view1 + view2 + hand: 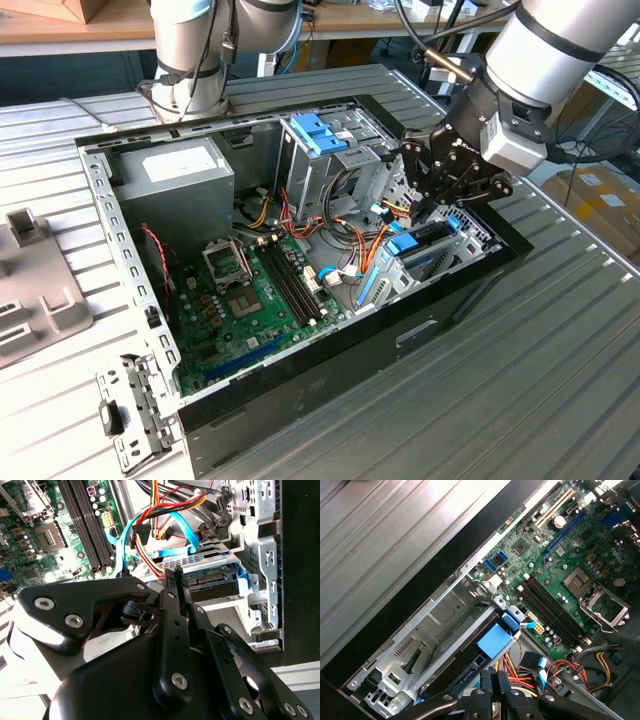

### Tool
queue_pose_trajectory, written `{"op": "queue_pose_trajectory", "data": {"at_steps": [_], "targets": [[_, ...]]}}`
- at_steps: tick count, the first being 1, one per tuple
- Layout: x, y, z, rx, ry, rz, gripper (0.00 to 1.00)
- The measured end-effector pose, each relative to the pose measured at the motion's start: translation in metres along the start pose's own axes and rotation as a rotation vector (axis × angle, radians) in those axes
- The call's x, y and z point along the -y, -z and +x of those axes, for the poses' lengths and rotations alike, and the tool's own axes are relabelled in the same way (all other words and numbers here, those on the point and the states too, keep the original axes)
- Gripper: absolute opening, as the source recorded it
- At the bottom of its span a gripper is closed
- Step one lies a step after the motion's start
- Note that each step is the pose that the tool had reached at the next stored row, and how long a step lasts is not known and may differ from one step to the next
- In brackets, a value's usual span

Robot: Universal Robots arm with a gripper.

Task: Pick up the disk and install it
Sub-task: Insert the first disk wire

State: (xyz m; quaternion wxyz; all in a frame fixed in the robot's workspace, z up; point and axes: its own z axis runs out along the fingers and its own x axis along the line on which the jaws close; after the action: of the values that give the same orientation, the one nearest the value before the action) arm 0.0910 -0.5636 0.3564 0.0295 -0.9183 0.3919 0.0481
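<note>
The disk is being seen seated in the drive bay of the open computer case, at 3 o'clock of the motherboard in the exterior view. The pincer is being held just above it, fingers nearly together, most likely gripping something thin.

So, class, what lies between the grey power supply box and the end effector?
A metal drive cage topped by a light-blue bracket, with cables beside it, separates the power supply box from the end effector in the exterior view.
</note>
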Motion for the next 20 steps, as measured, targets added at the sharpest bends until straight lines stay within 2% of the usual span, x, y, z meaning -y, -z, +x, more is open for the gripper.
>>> {"op": "queue_pose_trajectory", "data": {"at_steps": [20], "targets": [[-0.0148, -0.0055, -0.0135, 0.0, 0.0, 0.0, 0.16]]}}
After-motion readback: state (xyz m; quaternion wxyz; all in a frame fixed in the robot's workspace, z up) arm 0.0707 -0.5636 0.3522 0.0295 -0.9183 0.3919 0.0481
